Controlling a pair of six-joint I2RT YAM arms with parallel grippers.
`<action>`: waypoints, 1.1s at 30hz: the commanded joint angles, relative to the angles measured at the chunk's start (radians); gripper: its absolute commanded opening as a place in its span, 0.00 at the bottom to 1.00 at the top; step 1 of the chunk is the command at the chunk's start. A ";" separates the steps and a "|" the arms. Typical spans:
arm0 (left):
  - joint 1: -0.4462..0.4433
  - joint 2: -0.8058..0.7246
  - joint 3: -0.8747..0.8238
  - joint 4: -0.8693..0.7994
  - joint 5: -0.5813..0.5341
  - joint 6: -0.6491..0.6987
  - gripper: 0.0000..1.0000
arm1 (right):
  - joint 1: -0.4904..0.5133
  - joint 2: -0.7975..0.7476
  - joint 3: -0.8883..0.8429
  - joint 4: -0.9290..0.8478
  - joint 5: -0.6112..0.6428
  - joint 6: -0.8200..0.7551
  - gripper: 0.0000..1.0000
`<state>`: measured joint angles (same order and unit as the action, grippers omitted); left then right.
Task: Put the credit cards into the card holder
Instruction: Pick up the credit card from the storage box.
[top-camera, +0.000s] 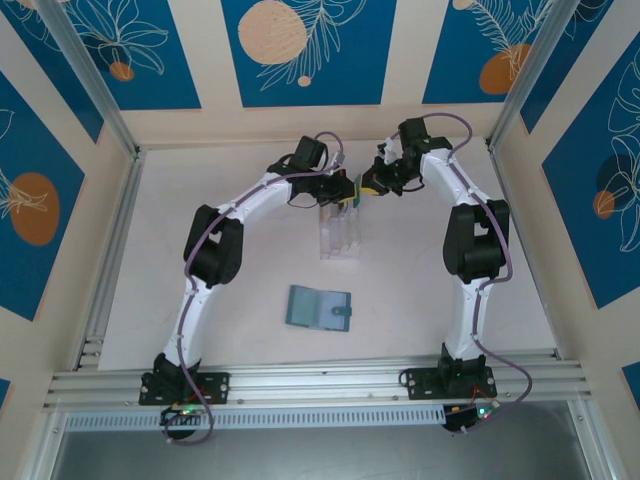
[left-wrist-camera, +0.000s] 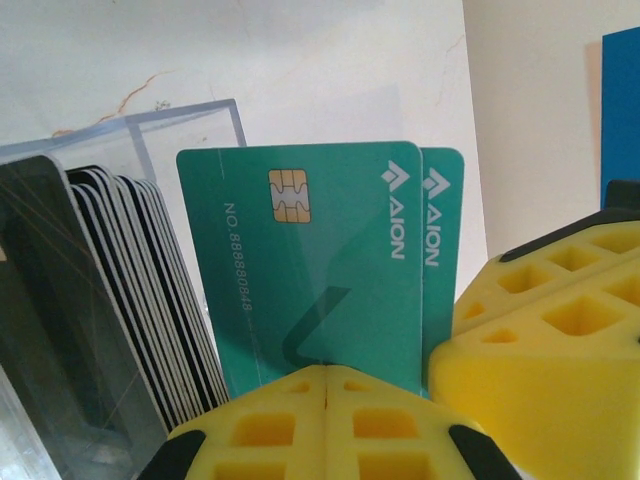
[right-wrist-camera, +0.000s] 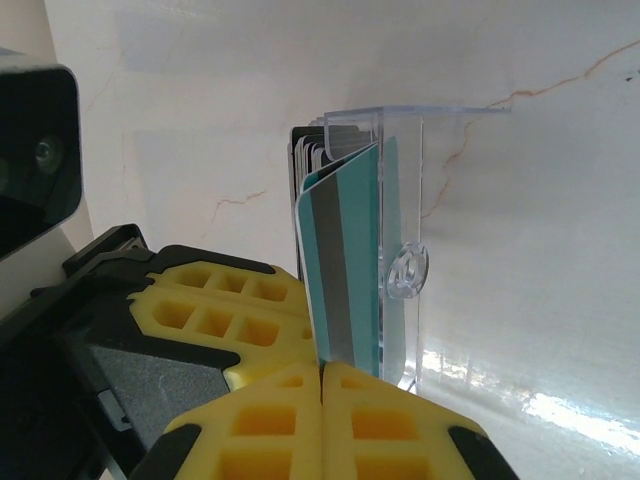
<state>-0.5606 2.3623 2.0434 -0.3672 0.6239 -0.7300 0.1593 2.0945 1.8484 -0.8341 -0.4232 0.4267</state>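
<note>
Left end effector (left-wrist-camera: 327, 378): clamped on teal card (left-wrist-camera: 300, 270) | right end effector (right-wrist-camera: 322, 372): clamped on striped card (right-wrist-camera: 340, 280) | both at rack (top-camera: 338, 235), far middle of bench (top-camera: 250, 335) | wallet (top-camera: 318, 308): near-edge middle, well apart | risk: opposing pulls may bend or drop cards, or tip rack

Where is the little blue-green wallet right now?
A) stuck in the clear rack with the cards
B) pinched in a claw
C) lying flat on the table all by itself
C: the wallet lies flat on the table with nothing touching it, apart from the clear rack.
</note>
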 joint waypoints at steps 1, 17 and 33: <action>-0.008 0.045 0.016 -0.049 -0.027 0.021 0.03 | 0.004 -0.074 -0.009 -0.005 -0.064 0.003 0.00; 0.010 -0.036 -0.030 -0.027 -0.019 0.020 0.04 | 0.009 -0.099 0.000 -0.057 0.095 -0.015 0.00; 0.016 -0.154 -0.091 0.000 0.007 0.014 0.06 | 0.014 -0.123 0.003 -0.074 0.193 -0.006 0.00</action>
<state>-0.5537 2.2749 1.9633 -0.3645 0.6178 -0.7235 0.1646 2.0331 1.8435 -0.8841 -0.2584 0.4225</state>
